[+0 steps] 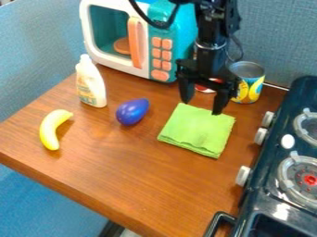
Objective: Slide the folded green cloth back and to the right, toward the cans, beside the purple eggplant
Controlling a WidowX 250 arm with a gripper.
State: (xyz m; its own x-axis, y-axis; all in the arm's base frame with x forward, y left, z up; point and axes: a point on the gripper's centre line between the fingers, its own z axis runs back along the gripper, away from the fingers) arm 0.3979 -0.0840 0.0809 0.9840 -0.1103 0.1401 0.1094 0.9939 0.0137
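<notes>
While the folded lime-green cloth (197, 132) lay flat on the brown wooden worktop (123, 171), the black two-finger claw (202, 105) hung pointing down over its upper edge, released, its fingers spread with nothing between them. Whether a fingertip touched the cloth could not be told. The black arm (213, 51) came down from the view's top edge, where it was cut off. Behind the claw, a red-and-white thing (204, 89) was mostly hidden, too covered to identify, beside a metal can with a yellow-and-blue label (249, 83). Left of the cloth lay a glossy purple egg-shaped toy (132, 112), then an upright cream plastic bottle (91, 85) and a yellow toy banana (52, 129). A white-and-teal toy microwave (117, 62) stood behind, its top cropped; a dark toy stove (272, 176) ran off the right edge.
</notes>
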